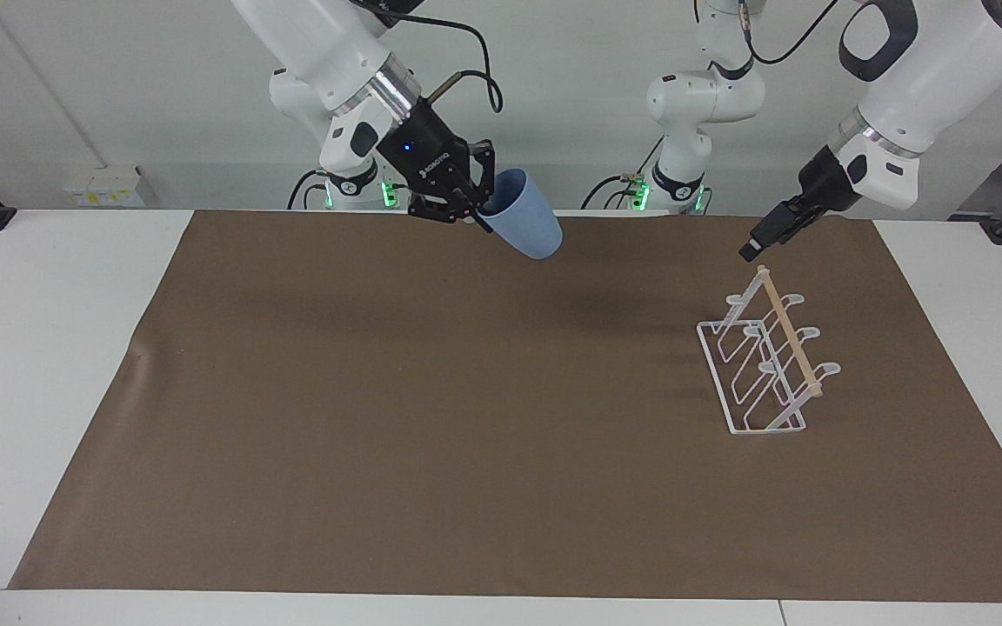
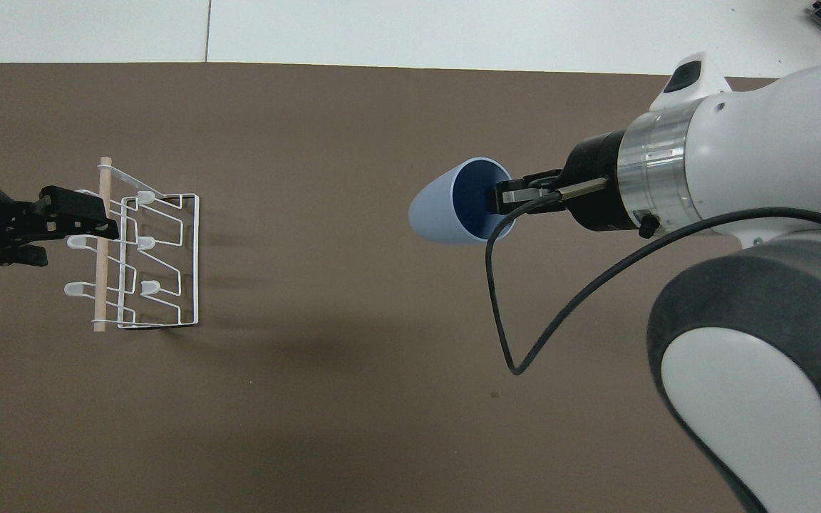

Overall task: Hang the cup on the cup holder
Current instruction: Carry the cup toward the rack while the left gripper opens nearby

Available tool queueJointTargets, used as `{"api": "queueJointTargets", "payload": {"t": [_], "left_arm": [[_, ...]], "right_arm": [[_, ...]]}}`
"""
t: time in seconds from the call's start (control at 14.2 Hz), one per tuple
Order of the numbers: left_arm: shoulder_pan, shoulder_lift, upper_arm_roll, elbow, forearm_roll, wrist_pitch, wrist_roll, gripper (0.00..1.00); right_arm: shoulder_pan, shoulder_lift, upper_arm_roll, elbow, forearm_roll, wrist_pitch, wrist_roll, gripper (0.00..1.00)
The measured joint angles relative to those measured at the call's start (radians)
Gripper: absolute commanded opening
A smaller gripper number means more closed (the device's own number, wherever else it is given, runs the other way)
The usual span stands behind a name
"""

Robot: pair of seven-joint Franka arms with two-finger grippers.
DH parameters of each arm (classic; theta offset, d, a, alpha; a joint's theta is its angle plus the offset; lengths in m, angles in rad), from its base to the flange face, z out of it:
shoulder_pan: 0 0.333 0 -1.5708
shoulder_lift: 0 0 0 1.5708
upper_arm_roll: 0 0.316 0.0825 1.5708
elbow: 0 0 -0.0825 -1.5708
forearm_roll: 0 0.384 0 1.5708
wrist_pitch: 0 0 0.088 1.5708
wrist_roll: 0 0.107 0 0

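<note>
The cup [image 1: 525, 215] is empty; its dark-blue inside shows in the overhead view, mouth turned toward the right arm's end of the table, base pointing toward the rack [image 1: 760, 356]. It is up in the air, tilted well off upright, over the brown mat [image 1: 466, 417] well away from the mat's edge by the robots. The right hand [image 1: 477, 211] is clamped on the cup's rim, one finger inside the mouth and one outside. A small white word is printed on the hand's black body, possibly a maker's name, but it cannot be read surely. The rack stands on the mat toward the left arm's end of the table, its prongs bare and its wooden rod [image 1: 788, 332] along the top. The left hand [image 1: 751, 252] hangs well above the rod's middle, fingers apart, holding nothing and apparently not touching it.
</note>
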Motion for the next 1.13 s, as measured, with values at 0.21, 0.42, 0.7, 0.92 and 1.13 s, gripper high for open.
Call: {"api": "queueJointTargets", "payload": {"t": [0.21,0.42,0.7,0.92,1.13], "left_arm": [[0.010,-0.001,0.003,-0.012,-0.184,0.102,-0.347,1.00],[0.029,-0.002,0.003,-0.017,-0.339,0.129,-0.512,1.00],[0.036,-0.009,-0.001,-0.019,-0.417,0.079,-0.555,1.00],[0.037,-0.047,-0.001,-0.019,-0.450,0.035,-0.567,1.00],[0.037,-0.096,-0.002,-0.019,-0.460,-0.004,-0.599,1.00]], "right_arm": [[0.077,0.005,0.003,0.000,0.039,0.097,0.069,0.00],[0.156,0.008,0.005,-0.001,0.041,0.195,0.163,0.00],[0.216,0.015,0.006,-0.002,0.042,0.281,0.215,0.00],[0.248,0.021,0.006,-0.003,0.042,0.294,0.234,0.00],[0.258,0.026,0.006,-0.006,0.042,0.294,0.236,0.00]]}}
